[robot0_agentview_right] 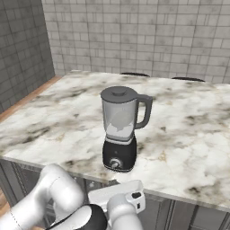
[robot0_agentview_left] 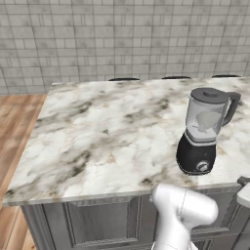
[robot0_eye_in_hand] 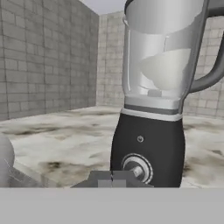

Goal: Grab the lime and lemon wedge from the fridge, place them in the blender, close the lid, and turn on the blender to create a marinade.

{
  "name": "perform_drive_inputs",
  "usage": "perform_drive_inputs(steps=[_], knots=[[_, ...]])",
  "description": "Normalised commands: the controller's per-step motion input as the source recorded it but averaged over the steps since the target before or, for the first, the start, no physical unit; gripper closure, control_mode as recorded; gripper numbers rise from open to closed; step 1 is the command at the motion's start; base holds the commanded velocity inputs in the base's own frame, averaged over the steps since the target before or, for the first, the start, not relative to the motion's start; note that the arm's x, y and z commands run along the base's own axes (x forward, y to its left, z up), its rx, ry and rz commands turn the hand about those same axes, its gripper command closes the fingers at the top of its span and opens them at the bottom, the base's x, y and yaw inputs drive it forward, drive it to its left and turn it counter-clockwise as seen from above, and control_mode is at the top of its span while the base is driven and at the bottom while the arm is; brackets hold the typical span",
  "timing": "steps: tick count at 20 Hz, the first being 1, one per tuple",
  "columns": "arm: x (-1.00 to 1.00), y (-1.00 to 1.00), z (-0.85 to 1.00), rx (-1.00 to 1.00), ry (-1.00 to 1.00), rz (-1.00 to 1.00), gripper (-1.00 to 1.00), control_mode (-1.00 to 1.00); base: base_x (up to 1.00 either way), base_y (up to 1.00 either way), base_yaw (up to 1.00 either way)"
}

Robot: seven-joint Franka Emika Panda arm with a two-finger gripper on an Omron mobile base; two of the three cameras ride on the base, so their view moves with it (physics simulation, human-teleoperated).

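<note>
The blender (robot0_agentview_left: 197, 146) stands upright near the front right of the marble counter, with a black base and a clear tinted jar. The dark lid (robot0_agentview_left: 210, 94) sits on top of the jar (robot0_agentview_right: 118, 117). In the hand view my gripper (robot0_eye_in_hand: 112, 179) is shut with nothing in it. It sits just in front of the blender's silver knob (robot0_eye_in_hand: 136, 168), level with the counter edge. A pale blurred shape shows through the jar (robot0_eye_in_hand: 164, 65); I cannot tell what it is. The lime and lemon wedge are hidden. The fridge is out of view.
The marble counter (robot0_agentview_left: 97, 141) tops a grey panelled cabinet (robot0_agentview_left: 102, 219). Dark round stool tops (robot0_agentview_left: 124, 78) line its far edge before a tiled wall. Wooden floor (robot0_agentview_left: 14, 127) lies to the left. My white arm (robot0_agentview_right: 54, 197) rises below the front edge.
</note>
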Motion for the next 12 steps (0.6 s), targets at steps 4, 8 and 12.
perform_drive_inputs(steps=[4,8,12], knots=[[0.12,0.47,0.02,0.0,-0.16,-0.12,1.0,-1.0,0.0,0.0,0.0],[0.29,0.12,0.0,0.0,0.0,-0.06,1.0,-1.0,0.0,0.0,0.0],[0.44,0.0,0.0,0.0,0.0,0.0,1.0,-1.0,0.0,0.0,0.0]])
